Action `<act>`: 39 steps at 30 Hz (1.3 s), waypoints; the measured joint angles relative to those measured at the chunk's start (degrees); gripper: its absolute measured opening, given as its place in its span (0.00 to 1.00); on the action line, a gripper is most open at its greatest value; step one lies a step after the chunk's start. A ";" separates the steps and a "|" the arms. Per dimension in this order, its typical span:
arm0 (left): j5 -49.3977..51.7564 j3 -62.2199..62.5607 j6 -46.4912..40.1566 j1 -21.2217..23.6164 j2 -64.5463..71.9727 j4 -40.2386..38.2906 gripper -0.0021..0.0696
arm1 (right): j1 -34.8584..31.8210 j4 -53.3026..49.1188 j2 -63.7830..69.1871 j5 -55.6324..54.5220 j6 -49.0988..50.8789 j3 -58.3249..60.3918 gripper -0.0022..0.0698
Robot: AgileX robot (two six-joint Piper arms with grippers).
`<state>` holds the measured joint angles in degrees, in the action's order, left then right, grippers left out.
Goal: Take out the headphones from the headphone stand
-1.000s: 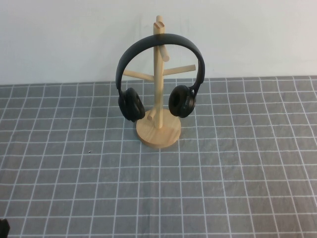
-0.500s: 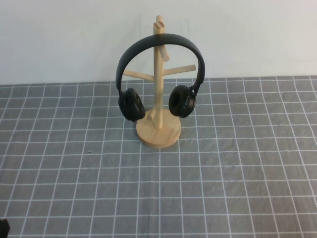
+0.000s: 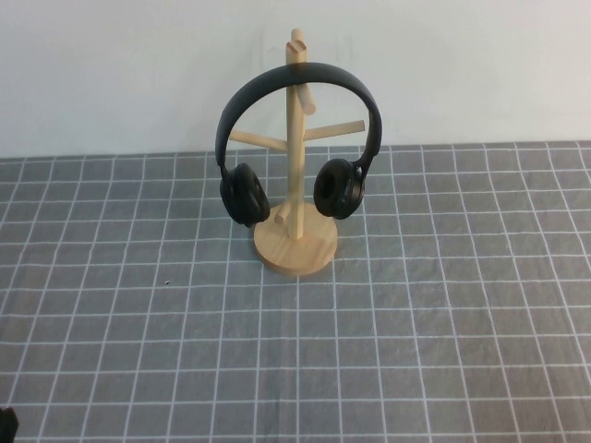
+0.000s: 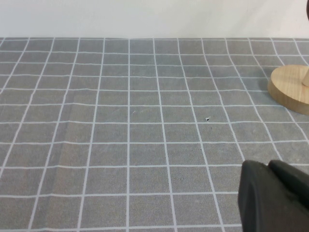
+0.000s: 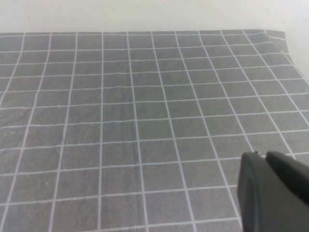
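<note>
The headphones (image 3: 295, 143) hang on the stand (image 3: 295, 242) near the far edge of the surface (image 3: 416, 351), a little in front of the pale wall (image 3: 111, 65). The thin black headband arches over the top of the wooden post, resting on an upper peg, and the two round ear cups dangle either side of the post, just above the disc base. The left cup sits a touch lower than the right one and overlaps the base's edge from this angle. Two lower pegs poke out sideways between the band and the cups.

The surface is a grey cloth with a white grid, and there is plenty of it between the stand and the robot.

The left gripper (image 4: 273, 198) is low at the near left, well apart from the stand; its wrist camera catches only a slice of the wooden base at the edge of its view. Its dark fingers look pressed together, and nothing is in them. The right gripper (image 5: 273, 191) is out over bare cloth on the right, with no stand in its camera's sight. Its fingers also look closed together and it carries nothing.
</note>
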<state>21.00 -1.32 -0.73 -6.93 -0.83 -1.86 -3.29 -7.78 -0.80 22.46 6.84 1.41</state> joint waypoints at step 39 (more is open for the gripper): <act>-13.95 -0.11 18.06 0.00 0.00 -10.05 0.02 | 0.00 0.00 0.00 0.00 0.00 0.00 0.02</act>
<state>7.05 -1.43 17.33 -6.93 -0.83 -11.91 -3.29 -7.78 -0.80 22.46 6.84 1.41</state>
